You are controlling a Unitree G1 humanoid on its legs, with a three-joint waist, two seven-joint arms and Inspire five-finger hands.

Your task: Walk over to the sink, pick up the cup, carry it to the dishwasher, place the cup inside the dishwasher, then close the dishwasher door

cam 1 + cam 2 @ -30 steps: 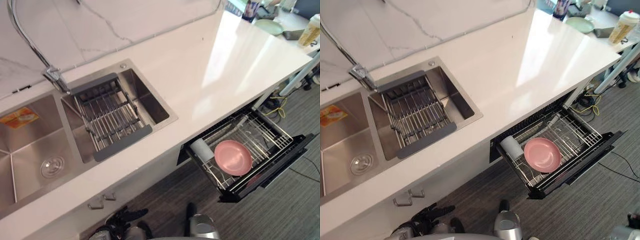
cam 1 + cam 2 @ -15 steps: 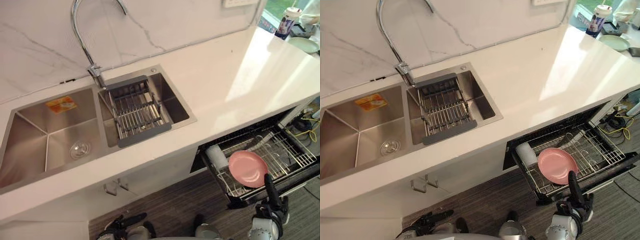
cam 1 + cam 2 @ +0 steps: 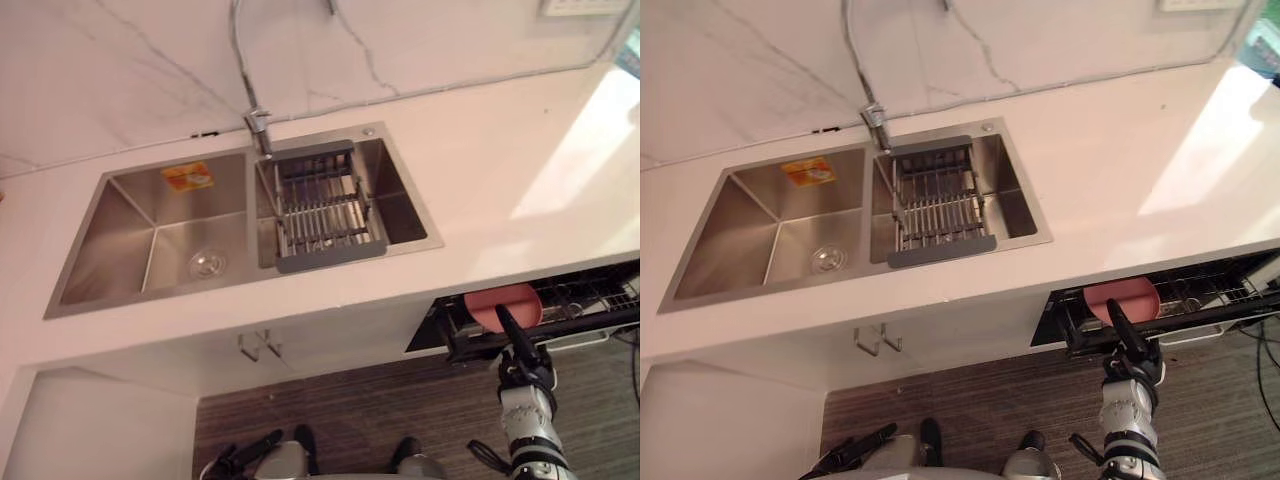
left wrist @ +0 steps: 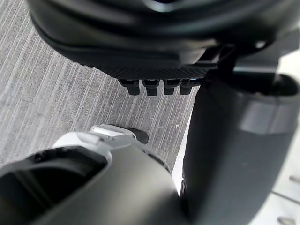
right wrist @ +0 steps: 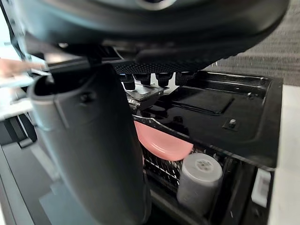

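- Right hand (image 3: 520, 360): fingers straight and close together, pointing forward and down at the front edge of the black dishwasher door (image 5: 220, 112); contact likely, not certain.
- Pale grey cylindrical cup (image 5: 198, 180) sits in the wire rack (image 3: 598, 296), just beside the round pink plate (image 5: 161, 143).
- Step in hand, by my reading: close the door. Push flat and square at mid-edge until it seats.
- Left hand (image 3: 855, 452) hangs low, fingers relaxed.

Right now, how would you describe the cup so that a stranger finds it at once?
Under the white counter, right of the sink, the dishwasher drawer is open. Inside, beside the pink plate, sits the cup: a pale cylinder, not flat and pink.
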